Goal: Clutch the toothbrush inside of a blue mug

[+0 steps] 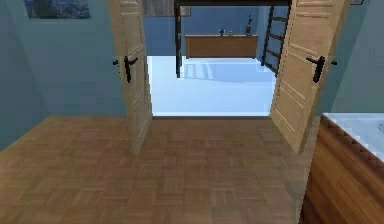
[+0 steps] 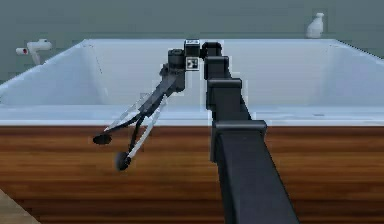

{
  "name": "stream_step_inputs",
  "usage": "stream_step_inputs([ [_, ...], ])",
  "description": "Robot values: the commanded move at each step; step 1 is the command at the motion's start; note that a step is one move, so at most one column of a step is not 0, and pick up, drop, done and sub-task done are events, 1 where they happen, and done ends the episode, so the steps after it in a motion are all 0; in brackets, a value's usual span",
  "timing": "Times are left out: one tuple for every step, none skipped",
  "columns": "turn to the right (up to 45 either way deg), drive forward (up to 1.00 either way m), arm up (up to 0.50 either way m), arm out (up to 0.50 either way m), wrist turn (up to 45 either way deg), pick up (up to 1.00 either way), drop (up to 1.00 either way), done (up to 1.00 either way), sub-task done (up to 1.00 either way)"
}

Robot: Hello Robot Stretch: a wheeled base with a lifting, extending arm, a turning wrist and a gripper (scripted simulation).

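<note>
So the big thing here is one bathtub [image 2: 300,80], white inside with a wood-panel side, and I'll place everything else off that. Just past the tub's end there's a doorway with two wooden doors, the left door [image 1: 132,70] and the right door [image 1: 305,70], both swung in. Through it, well beyond the tub, I count one low dresser [image 1: 222,46] and one dark ladder [image 1: 273,40]. The one arm [image 2: 245,160] reaches out across the tub's near rim. Its gripper [image 2: 111,151] droops back down in front of the tub's wooden side, below the rim, with the fingers angled down. Nothing hangs off those fingers and there's only bare panel behind them, so I'd say it's holding nothing. On the tub's far rim there's one small white bottle [image 2: 316,26] at one corner, and one tap [image 2: 38,47] at the opposite end. Now the bit that matters: which way the toothbrush in the blue mug lies from the gripper. Honestly I can't tell, nor how its long axis runs. My guess is the robot needs to drive and look around before any reach makes sense.
</note>
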Motion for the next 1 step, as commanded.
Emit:
stream_step_inputs([
  [0.0,0.0,0.0,0.0,45.0,0.0,0.0,0.0,0.0],
])
